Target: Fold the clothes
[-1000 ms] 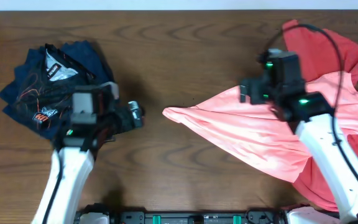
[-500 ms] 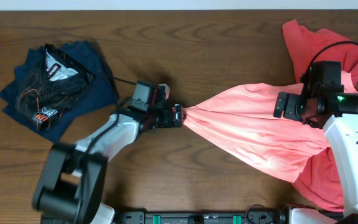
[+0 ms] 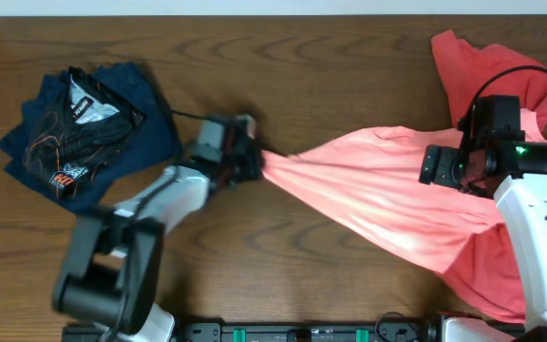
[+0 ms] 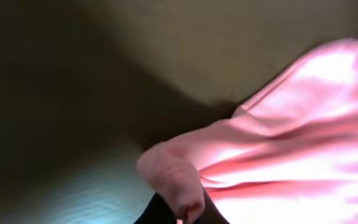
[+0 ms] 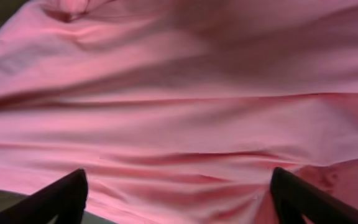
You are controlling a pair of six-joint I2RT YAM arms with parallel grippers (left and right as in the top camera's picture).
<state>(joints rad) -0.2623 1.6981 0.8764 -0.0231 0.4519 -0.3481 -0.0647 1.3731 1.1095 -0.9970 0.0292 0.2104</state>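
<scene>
The salmon-pink T-shirt (image 3: 387, 204) lies stretched across the right half of the table, paler than the coral-red shirt (image 3: 539, 81) under it. My left gripper (image 3: 256, 161) is shut on the T-shirt's left tip, which is drawn out to a point. In the left wrist view a pinched fold of the pink cloth (image 4: 173, 180) bulges out of the left gripper (image 4: 182, 214). My right gripper (image 3: 432, 166) hovers over the T-shirt's middle, open. Its dark fingers (image 5: 64, 196) stand wide apart over the pink cloth (image 5: 179, 124) in the right wrist view, and nothing is between them.
A folded dark navy garment with a printed design (image 3: 84, 128) lies at the left of the wooden table (image 3: 283, 57). The coral-red shirt also spreads to the table's lower right corner (image 3: 501, 290).
The left arm reached from beside the navy pile to the T-shirt's tip, shut on it and pulled it left and slightly back. The right arm shifted right, then stayed.
</scene>
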